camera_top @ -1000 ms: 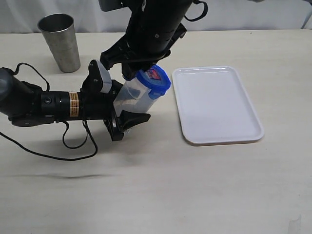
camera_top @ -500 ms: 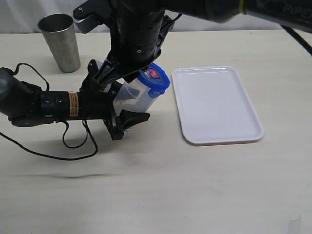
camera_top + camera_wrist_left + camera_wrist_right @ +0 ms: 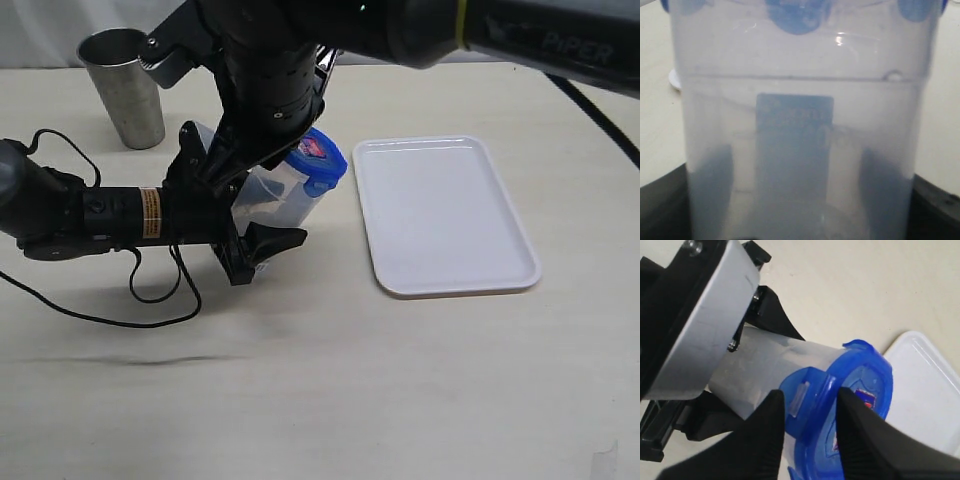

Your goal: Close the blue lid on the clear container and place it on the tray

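Observation:
The clear container [image 3: 268, 200] leans tilted toward the tray, and my left gripper [image 3: 250, 200] is shut on its lower body from the left. It fills the left wrist view, where the clear container [image 3: 800, 125] shows blue lid flaps [image 3: 797, 15] at its far end. The blue lid [image 3: 320, 160] sits on the container's mouth. My right gripper [image 3: 810, 395] comes down from above, open, its two black fingers [image 3: 765, 430] straddling the rim and one flap of the blue lid [image 3: 860, 390]. The white tray [image 3: 445, 215] lies flat to the right, with nothing on it.
A tapered steel cup [image 3: 125, 85] stands at the back left. The left arm's black cable [image 3: 150, 300] loops on the table in front of the arm. The right arm's bulk hangs over the container and hides the table behind it.
The right arm has swung lower and leftward over the container, and its fingers have narrowed around the lid's rim. The left gripper and the container have stayed put.

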Available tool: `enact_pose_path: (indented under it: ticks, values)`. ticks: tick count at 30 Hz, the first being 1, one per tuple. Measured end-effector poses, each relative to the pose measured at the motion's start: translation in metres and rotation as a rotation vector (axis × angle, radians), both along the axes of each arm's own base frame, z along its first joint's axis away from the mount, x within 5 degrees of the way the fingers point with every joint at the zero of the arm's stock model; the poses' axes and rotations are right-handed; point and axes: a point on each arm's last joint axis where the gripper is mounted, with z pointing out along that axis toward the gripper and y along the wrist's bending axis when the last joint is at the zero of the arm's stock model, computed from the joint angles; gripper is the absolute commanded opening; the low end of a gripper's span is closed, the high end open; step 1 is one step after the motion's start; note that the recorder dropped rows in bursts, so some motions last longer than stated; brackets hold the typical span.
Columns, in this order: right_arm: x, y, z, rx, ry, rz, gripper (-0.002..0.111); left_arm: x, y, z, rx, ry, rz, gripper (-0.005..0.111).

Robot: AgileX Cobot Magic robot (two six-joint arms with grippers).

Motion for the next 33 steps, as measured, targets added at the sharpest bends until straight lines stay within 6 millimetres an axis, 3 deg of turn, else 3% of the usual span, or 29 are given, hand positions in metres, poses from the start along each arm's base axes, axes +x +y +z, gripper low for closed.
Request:
enact_pose_path:
  ticks: [10, 16, 23, 28, 33]
  values:
    - [-0.006, -0.004, 0.015, 0.011, -0.019, 0.048, 0.018, -0.001, 0.0, 0.0, 0.003, -0.015, -0.017, 0.0]
    - [-0.03, -0.012, 0.056, 0.136, -0.005, 0.089, 0.018, -0.001, -0.001, 0.0, 0.006, -0.028, -0.025, 0.0]
    - [-0.054, -0.038, 0.113, 0.272, -0.09, 0.106, 0.017, -0.001, -0.001, 0.0, 0.006, -0.028, -0.025, 0.0]
    - [-0.077, -0.062, 0.138, 0.422, -0.227, 0.158, 0.005, -0.001, -0.001, 0.001, 0.007, -0.044, -0.032, 0.0]
    - [-0.113, -0.1, 0.145, 0.589, -0.376, 0.217, 0.005, -0.001, -0.001, 0.001, 0.001, -0.05, -0.036, 0.0]
